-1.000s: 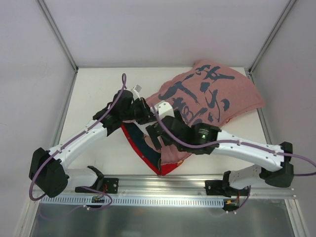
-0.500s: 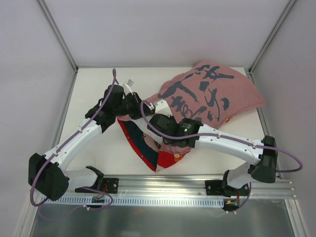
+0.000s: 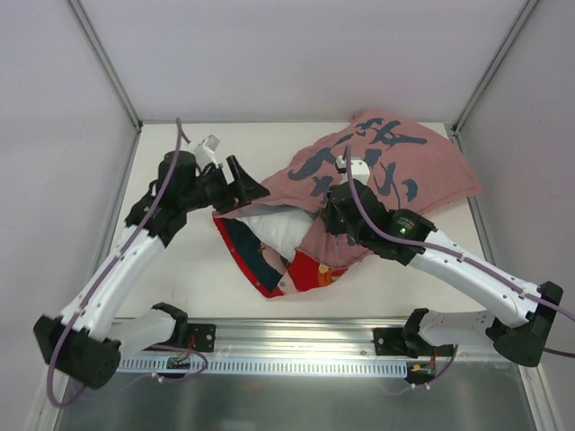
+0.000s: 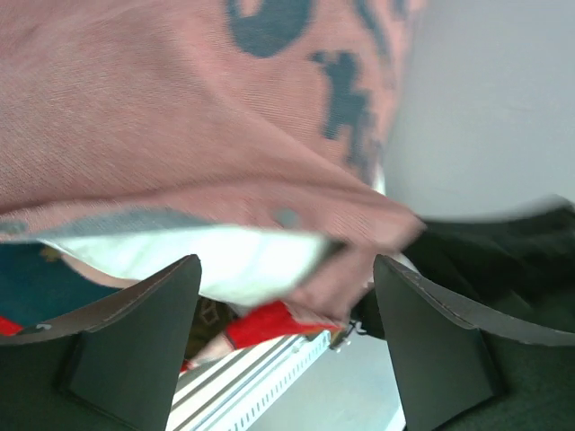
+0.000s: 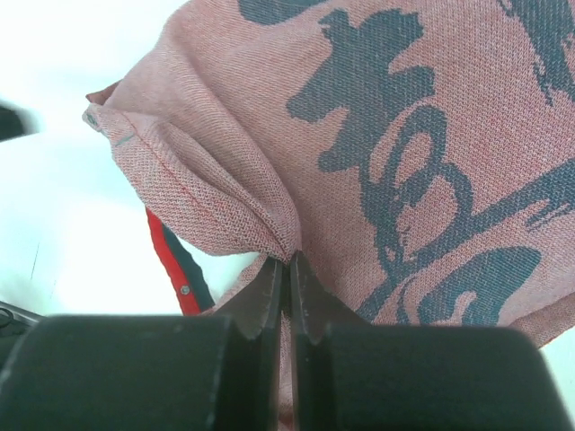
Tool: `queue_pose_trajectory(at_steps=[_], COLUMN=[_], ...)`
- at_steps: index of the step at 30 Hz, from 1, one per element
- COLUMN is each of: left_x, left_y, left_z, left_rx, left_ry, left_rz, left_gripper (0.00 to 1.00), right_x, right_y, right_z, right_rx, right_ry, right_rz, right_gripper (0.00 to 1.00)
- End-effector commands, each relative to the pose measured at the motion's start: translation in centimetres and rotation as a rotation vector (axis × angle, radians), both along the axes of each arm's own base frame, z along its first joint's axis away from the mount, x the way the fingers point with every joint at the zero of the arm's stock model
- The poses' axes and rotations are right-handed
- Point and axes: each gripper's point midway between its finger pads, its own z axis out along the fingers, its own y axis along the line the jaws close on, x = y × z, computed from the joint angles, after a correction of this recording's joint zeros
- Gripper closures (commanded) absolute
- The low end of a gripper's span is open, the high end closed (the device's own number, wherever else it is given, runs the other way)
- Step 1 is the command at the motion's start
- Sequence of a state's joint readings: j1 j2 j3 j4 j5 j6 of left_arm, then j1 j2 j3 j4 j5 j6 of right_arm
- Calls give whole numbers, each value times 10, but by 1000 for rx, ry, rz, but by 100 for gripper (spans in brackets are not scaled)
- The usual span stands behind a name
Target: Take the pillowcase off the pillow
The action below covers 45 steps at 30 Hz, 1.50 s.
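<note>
The dusty-pink pillowcase (image 3: 404, 171) with dark brush characters lies across the right of the table, its open end turned back to show navy lining (image 3: 244, 244) and red trim (image 3: 310, 269). The white pillow (image 3: 278, 223) shows at that opening. My right gripper (image 3: 333, 210) is shut on a pinched fold of the pillowcase (image 5: 404, 135), the fold drawn up between the fingertips of the right gripper (image 5: 288, 261). My left gripper (image 3: 249, 182) stands open just left of the opening. In the left wrist view the left gripper (image 4: 286, 301) holds nothing; the pillow (image 4: 207, 256) and the pillowcase (image 4: 180, 108) lie beyond its fingers.
The cream table (image 3: 180, 162) is bounded by white walls with metal posts at the back corners (image 3: 135, 121). An aluminium rail (image 3: 296, 337) carrying both arm bases runs along the near edge; the rail (image 4: 260, 386) also shows in the left wrist view.
My left gripper opened, let go of the cloth and drew back to the left. My right gripper shut on the pink cloth and pulled it right, baring more white pillow.
</note>
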State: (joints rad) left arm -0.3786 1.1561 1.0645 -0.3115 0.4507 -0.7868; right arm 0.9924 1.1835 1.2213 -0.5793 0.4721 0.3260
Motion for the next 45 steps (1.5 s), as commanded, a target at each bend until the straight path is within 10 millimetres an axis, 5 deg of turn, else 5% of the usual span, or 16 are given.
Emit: queue_pose_trajectory(at_steps=[1,3,6,9,11,13,15,27,33,36,37,38,42,45], left_x=[-37,-48,-62,-68,-67,-58,-47,21,52,59,58,57,39,25], left_y=[18,21,29,26,27,27,22,-7,-25,-37,-39,-39,-36,-31], left_z=[32,19,-41,-65,-86,-105,-107,-124,-109,-89,-86,-83,-80,-79], left_rx=[-19,-18,23,38,70,91,84,-29,-116,-158,-164,-169,-183,-196], left_ry=[-140,-109,16,70,82,95,87,31,-4,-26,-25,-13,24,30], left_rz=[0,8,26,12,3,19,12,58,61,14,-3,-8,-11,-11], left_gripper=[24,26,43,45,40,16,1,1,1,56,85,100,100,100], right_x=[5,9,13,17,20,21,24,11,3,-7,-10,-13,-19,-20], right_y=[10,12,19,24,31,38,44,42,35,32,30,25,-7,-15], right_z=[17,14,13,13,16,20,23,52,64,54,50,44,14,8], right_rx=[132,134,144,150,176,199,201,336,377,372,366,348,251,149], right_ry=[-11,-1,14,24,28,34,38,37,24,69,82,96,99,102], right_rz=[0,-3,8,9,19,35,42,65,73,96,101,93,25,49], right_gripper=[99,99,99,99,99,99,99,99,99,99,99,99,99,87])
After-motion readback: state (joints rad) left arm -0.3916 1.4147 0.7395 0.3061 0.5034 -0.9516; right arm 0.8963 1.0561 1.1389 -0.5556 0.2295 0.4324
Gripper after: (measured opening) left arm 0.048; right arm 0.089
